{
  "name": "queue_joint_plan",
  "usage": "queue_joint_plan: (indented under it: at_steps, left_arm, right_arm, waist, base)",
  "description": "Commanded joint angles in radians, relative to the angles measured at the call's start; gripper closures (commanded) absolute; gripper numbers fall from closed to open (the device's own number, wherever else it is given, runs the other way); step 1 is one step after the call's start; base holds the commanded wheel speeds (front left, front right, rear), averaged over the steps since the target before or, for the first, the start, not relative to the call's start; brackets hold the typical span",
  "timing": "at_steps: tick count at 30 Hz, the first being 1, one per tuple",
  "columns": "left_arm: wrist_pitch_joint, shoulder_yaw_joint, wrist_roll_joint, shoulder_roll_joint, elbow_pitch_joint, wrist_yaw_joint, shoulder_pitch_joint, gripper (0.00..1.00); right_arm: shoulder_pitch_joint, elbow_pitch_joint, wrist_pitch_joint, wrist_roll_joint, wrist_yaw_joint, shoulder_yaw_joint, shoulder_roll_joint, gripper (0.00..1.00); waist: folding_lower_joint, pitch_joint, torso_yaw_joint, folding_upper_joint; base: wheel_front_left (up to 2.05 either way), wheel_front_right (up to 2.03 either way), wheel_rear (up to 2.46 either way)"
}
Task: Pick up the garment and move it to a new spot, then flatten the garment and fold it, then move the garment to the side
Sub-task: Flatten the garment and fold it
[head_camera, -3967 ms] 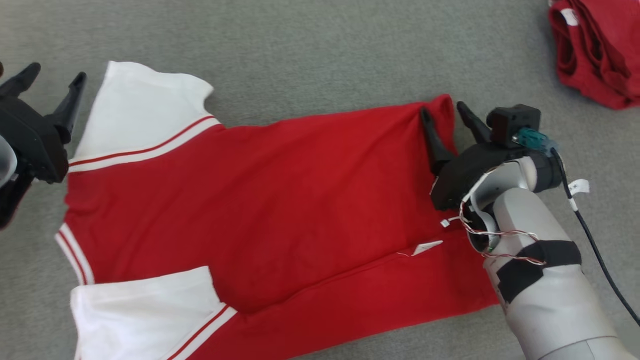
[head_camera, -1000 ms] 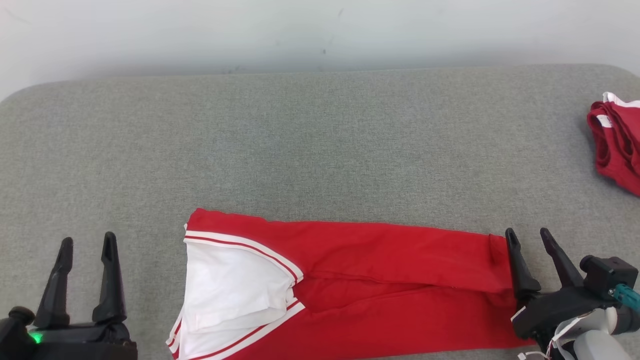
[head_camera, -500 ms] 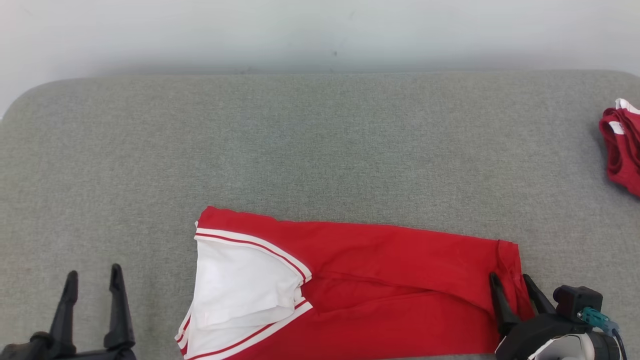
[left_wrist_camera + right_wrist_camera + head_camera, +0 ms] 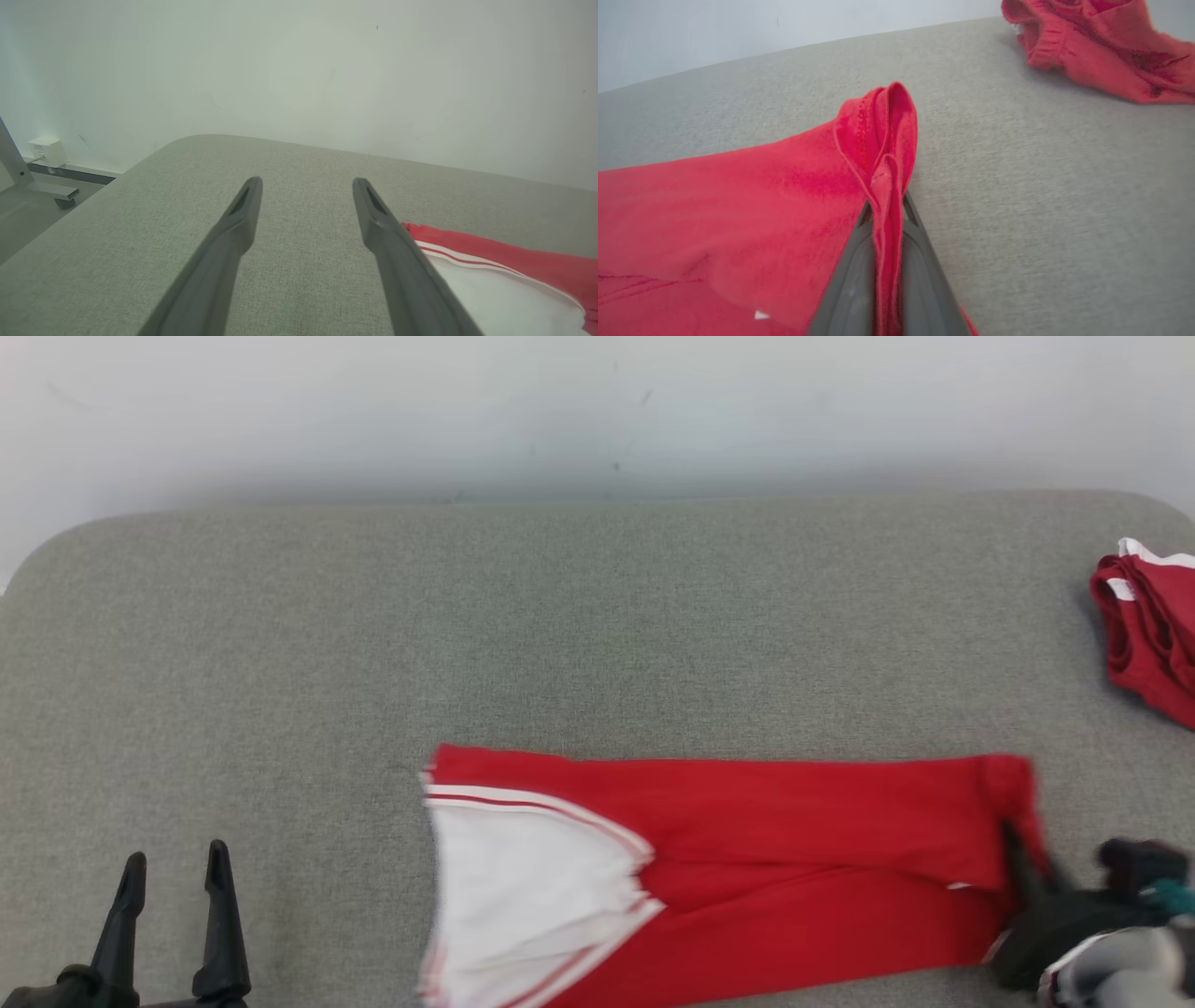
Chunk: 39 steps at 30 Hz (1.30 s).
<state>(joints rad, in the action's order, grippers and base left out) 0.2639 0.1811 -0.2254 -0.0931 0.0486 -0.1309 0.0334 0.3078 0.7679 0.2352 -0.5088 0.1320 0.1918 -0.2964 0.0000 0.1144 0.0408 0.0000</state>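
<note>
The grey table carries the garment across the lower middle of the head view: a strip, long axis left to right, white sleeve toward frame left, hem toward lower right. I judge 1 lengthwise fold done; crosswise folding and moving aside remain. A red pile sits at right edge. My right gripper pinches the hem corner; my left gripper, lower left, stands spread, empty.

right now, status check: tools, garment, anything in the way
Right tool shut on garment hem. Left tool open, off the cloth. Garment folded lengthwise on table. Second red garment far right, apart.
</note>
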Motion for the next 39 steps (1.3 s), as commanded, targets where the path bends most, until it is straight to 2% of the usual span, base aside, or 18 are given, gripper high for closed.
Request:
queue_joint_plan:
  at_steps: [1,8,13,20,30,34,39]
  left_arm:
    - [0.000,0.000,0.008,-0.006,-0.002,0.001,0.016,0.00]
    - [0.000,-0.007,0.010,-0.006,-0.006,0.001,0.021,0.00]
    - [0.000,0.001,0.011,-0.003,-0.005,0.001,0.031,0.00]
    - [0.000,0.001,0.009,-0.001,0.003,0.001,0.038,0.00]
    - [0.000,-0.012,0.007,0.000,-0.001,0.001,0.024,0.00]
    - [0.000,-0.019,0.004,0.000,0.003,0.001,0.009,0.00]
    - [0.000,-0.030,0.001,-0.001,0.009,0.001,-0.001,0.00]
  right_arm:
    - [0.015,0.010,0.006,-0.007,-0.003,-0.016,-0.038,1.00]
    - [0.054,0.043,-0.022,-0.009,-0.003,-0.071,-0.172,1.00]
    - [0.057,0.006,-0.048,-0.006,-0.003,-0.072,-0.184,1.00]
    - [0.034,-0.130,-0.111,-0.015,-0.003,-0.017,-0.105,1.00]
    - [-0.014,-0.397,-0.199,-0.045,-0.003,0.135,0.081,1.00]
    - [-0.013,-0.425,-0.209,-0.036,-0.003,0.210,0.165,1.00]
    - [0.002,-0.398,-0.196,-0.043,-0.003,0.280,0.217,1.00]
  waist:
    - [0.0000,-0.009,-0.007,0.0000]
    - [0.0000,-0.024,-0.018,0.0000]
    - [0.0000,-0.031,-0.038,0.0000]
    - [0.0000,-0.045,-0.063,0.0000]
    - [0.0000,-0.029,-0.049,0.0000]
    - [0.0000,-0.016,-0.029,0.0000]
    - [0.0000,-0.010,-0.007,0.0000]
  base:
    - [0.00,0.00,0.00]
    - [0.00,0.00,0.00]
    - [0.00,0.00,0.00]
    - [0.00,0.00,0.00]
    - [0.00,0.00,0.00]
    - [0.00,0.00,0.00]
    - [0.00,0.00,0.00]
